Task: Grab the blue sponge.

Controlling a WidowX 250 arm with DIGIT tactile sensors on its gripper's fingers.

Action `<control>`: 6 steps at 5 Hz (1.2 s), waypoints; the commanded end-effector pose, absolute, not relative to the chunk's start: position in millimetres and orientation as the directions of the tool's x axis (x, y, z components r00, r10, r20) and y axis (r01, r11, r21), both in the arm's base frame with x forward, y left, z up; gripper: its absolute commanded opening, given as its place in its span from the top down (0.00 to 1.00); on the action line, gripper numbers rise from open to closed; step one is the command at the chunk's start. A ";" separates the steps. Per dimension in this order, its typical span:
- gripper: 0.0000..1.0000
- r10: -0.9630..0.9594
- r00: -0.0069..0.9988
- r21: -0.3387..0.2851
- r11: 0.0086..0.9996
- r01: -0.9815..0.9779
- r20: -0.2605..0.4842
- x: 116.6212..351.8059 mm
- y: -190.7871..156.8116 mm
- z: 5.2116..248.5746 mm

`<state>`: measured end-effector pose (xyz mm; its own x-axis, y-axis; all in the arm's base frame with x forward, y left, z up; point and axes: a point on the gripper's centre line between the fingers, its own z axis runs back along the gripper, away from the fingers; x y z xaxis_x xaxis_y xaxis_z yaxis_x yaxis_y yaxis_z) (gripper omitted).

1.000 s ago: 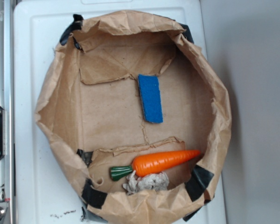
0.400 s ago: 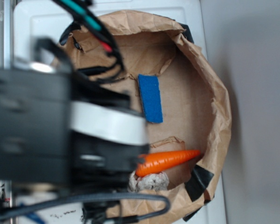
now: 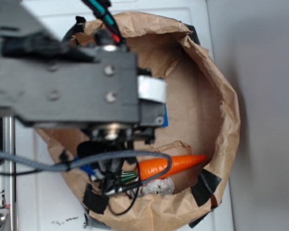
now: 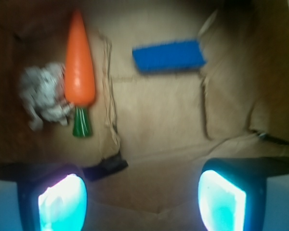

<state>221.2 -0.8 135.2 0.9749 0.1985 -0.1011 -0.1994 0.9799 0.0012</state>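
Hovering w/ jaws spread, empty; blue sponge (image 4: 168,56) lies flat ahead, bare paper all round its edges.

From overhead, the arm (image 3: 72,72) hides nearly all of the blue sponge (image 3: 165,120). Only a sliver peeks out at its three o'clock edge. The wrist view is blurry.

You have a white table (image 3: 38,192) carrying a brown paper bag tray (image 3: 221,96); on its floor lie the blue sponge (image 4: 168,56), an orange carrot (image 4: 79,67) and a crumpled grey wad (image 4: 42,94)
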 end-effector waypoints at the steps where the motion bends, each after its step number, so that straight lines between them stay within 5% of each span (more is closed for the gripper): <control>1: 0.00 0.210 0.976 -0.011 0.978 -0.210 -0.052 226.6 6.0 146.6; 3: 0.00 0.210 0.976 -0.011 0.978 -0.210 -0.052 226.6 6.0 146.6; 6: 0.00 0.306 0.949 -0.066 0.951 -0.302 0.070 282.3 6.2 129.0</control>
